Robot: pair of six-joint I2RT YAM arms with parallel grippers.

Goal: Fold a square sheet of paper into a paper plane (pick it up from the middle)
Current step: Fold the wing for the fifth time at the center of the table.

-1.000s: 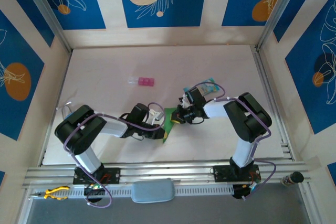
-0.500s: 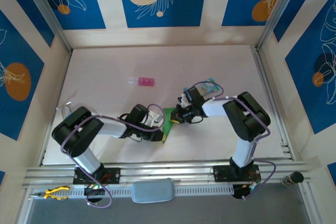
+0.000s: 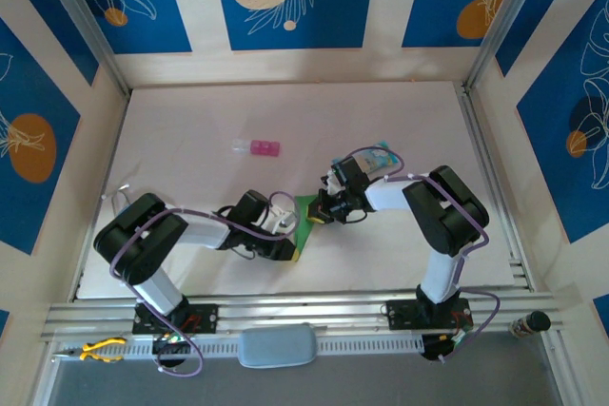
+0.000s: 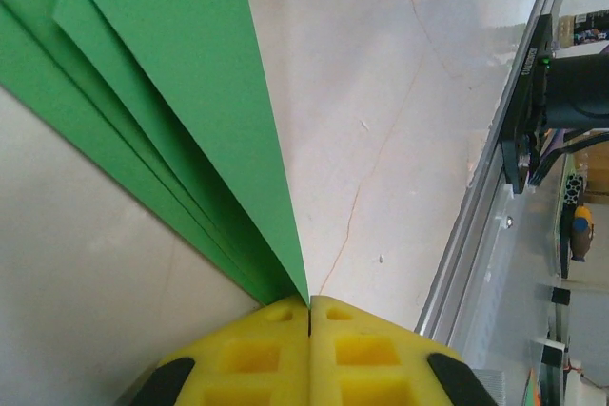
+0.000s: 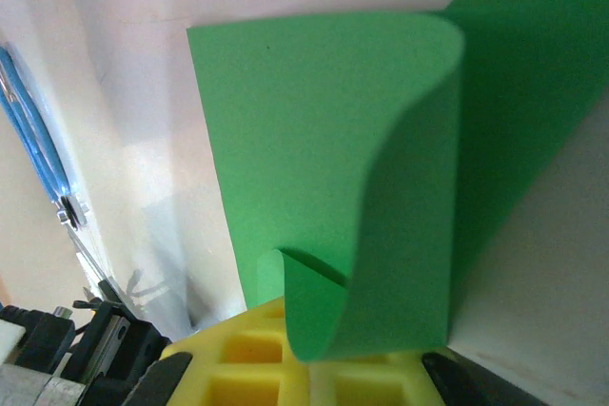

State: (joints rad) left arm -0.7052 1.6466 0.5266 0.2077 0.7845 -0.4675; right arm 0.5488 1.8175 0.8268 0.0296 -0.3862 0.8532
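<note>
Green paper sheet (image 3: 305, 221), folded into layers, lies centre-low on the white bench (image 3: 190, 121), pinched from both sides. Left gripper (image 3: 292, 239) jaws are clamped on its stacked edges, right gripper (image 3: 321, 217) jaws clamped on a curled flap. Pink block (image 3: 257, 147) sits upper left of it, pale blue packet (image 3: 381, 157) upper right; walls are blue panels with white leaf print.

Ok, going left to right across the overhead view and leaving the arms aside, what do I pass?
yellow-handled tool at the near edge → pink block → folded green sheet of paper → pale blue packet
</note>
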